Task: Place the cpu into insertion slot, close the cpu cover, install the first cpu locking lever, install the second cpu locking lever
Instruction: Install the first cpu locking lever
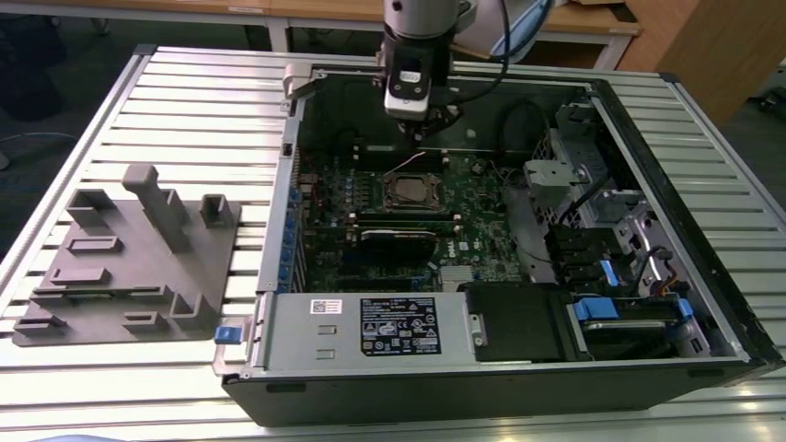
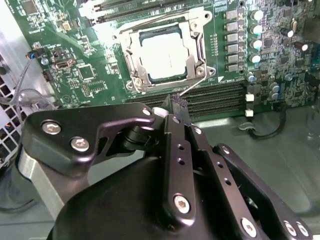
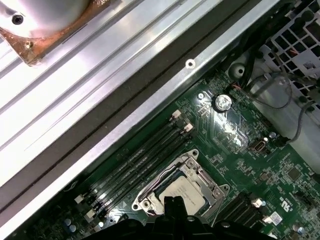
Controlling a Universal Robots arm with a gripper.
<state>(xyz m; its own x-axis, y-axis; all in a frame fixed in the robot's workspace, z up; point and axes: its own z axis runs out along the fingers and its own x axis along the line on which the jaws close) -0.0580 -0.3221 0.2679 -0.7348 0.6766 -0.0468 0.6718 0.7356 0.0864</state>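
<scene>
Dull silver square cpu (image 2: 163, 55): seated in the metal-rimmed square insertion slot (image 2: 131, 84), with the thin silver window-frame cpu cover (image 2: 193, 44) lowered over it.
Black gripper (image 2: 177, 102): fingers pressed together and empty, just beside the slot's thin wire locking lever (image 2: 195, 86), apparently poised to push it.

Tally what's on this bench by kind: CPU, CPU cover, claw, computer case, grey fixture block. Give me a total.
cpu: 1
cpu cover: 1
claw: 1
computer case: 1
grey fixture block: 1
Total: 5
</scene>
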